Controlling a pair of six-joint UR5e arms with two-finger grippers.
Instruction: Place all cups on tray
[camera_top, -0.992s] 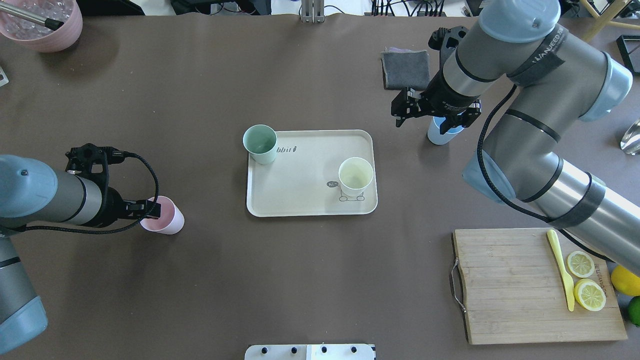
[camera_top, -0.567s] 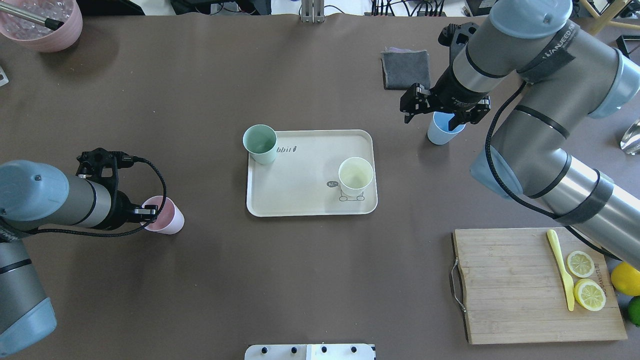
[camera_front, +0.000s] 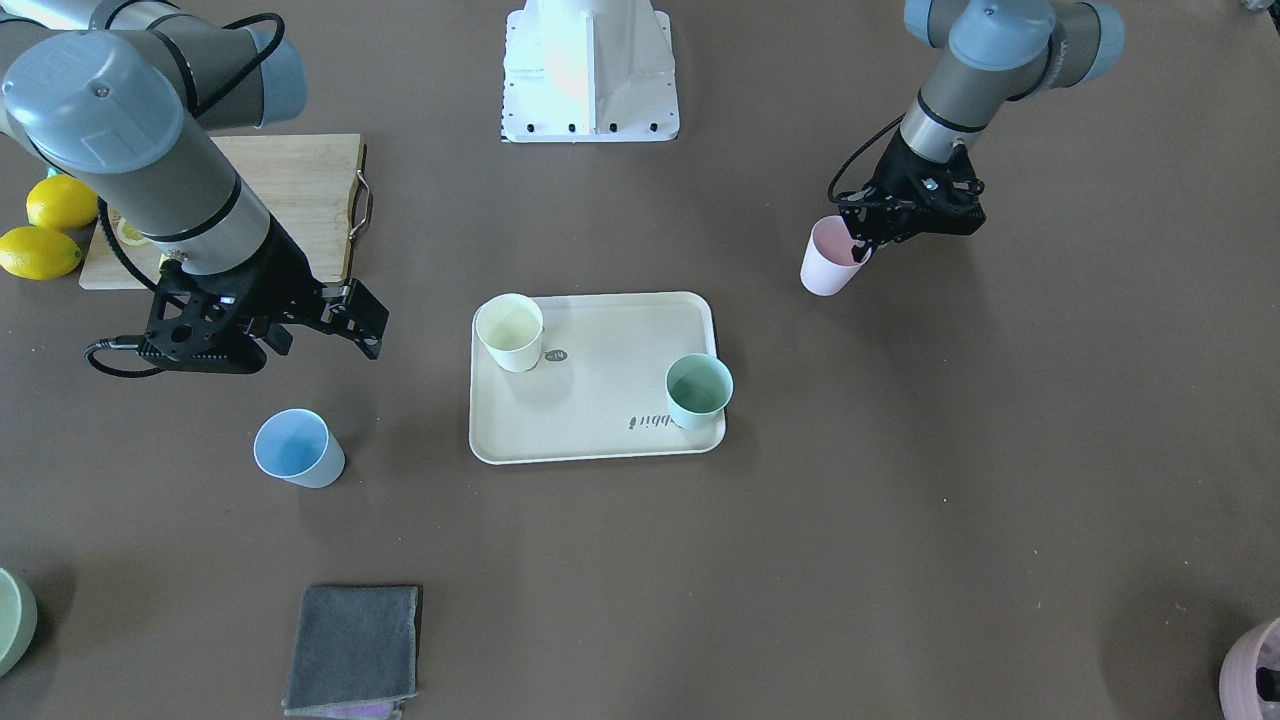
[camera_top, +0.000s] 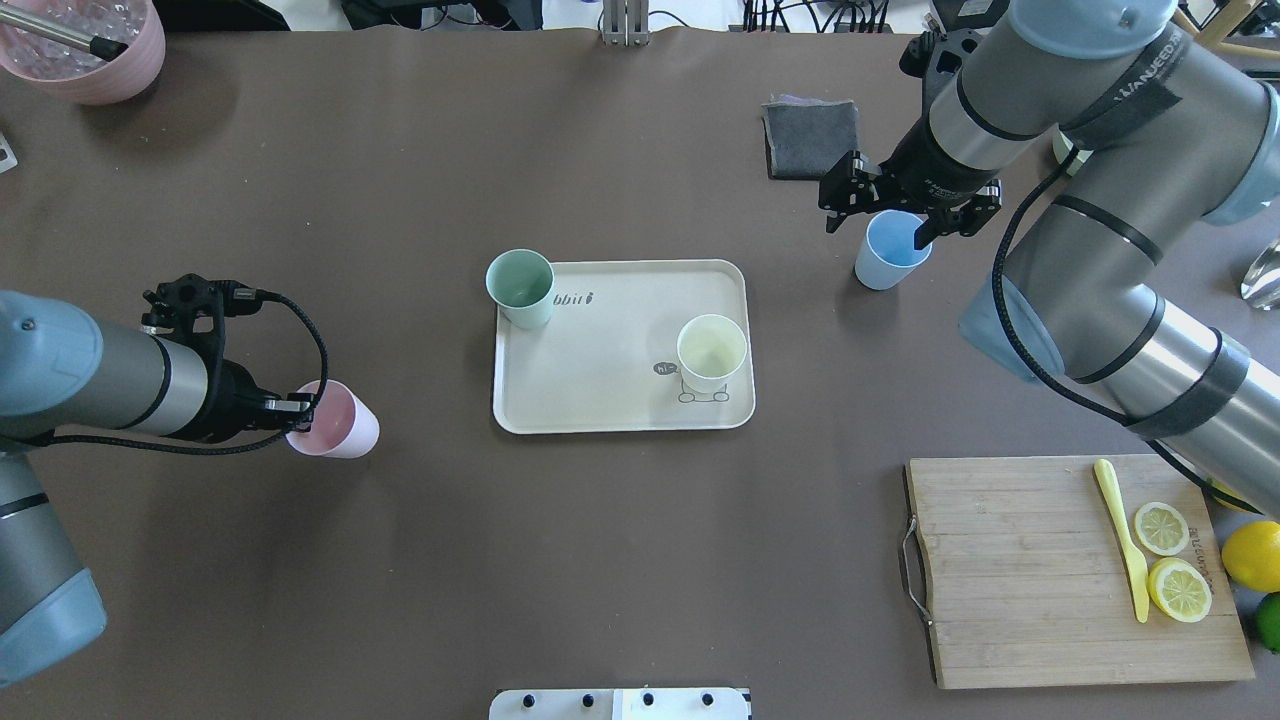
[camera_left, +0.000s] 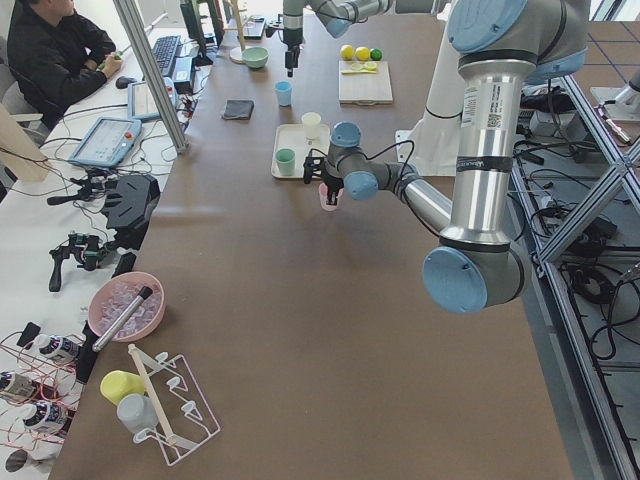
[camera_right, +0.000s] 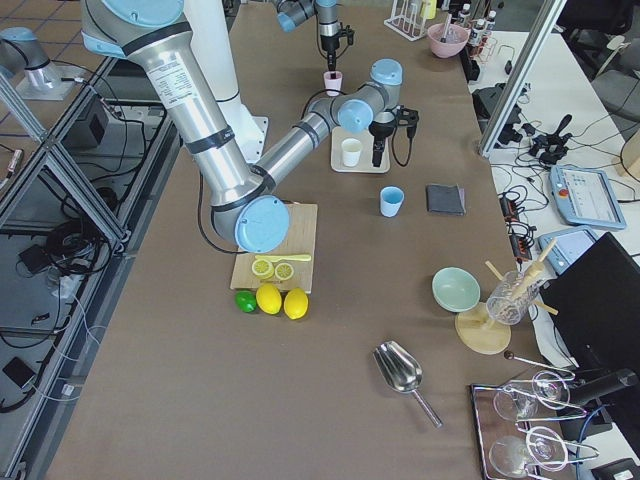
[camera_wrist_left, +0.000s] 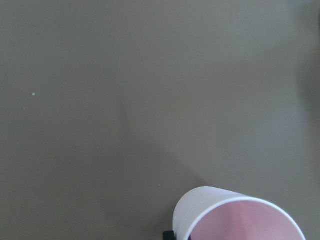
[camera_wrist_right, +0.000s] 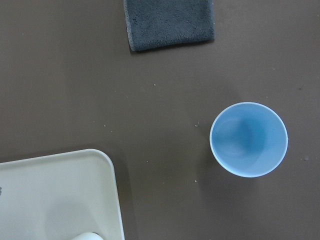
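Edging trayward and tilting, the pink cup (camera_top: 340, 432) is riding in the left gripper's (camera_top: 303, 417) rim pinch, well short of the tray (camera_top: 600, 405); levelling it first is wise, while the right gripper (camera_top: 908, 212) is hovering open above the blue cup (camera_top: 893, 255).

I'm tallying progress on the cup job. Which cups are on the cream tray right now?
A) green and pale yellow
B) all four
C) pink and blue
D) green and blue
A: the green cup and the pale yellow cup stand inside the tray, at opposite corners, while the pink cup and the blue cup are both outside its rim.
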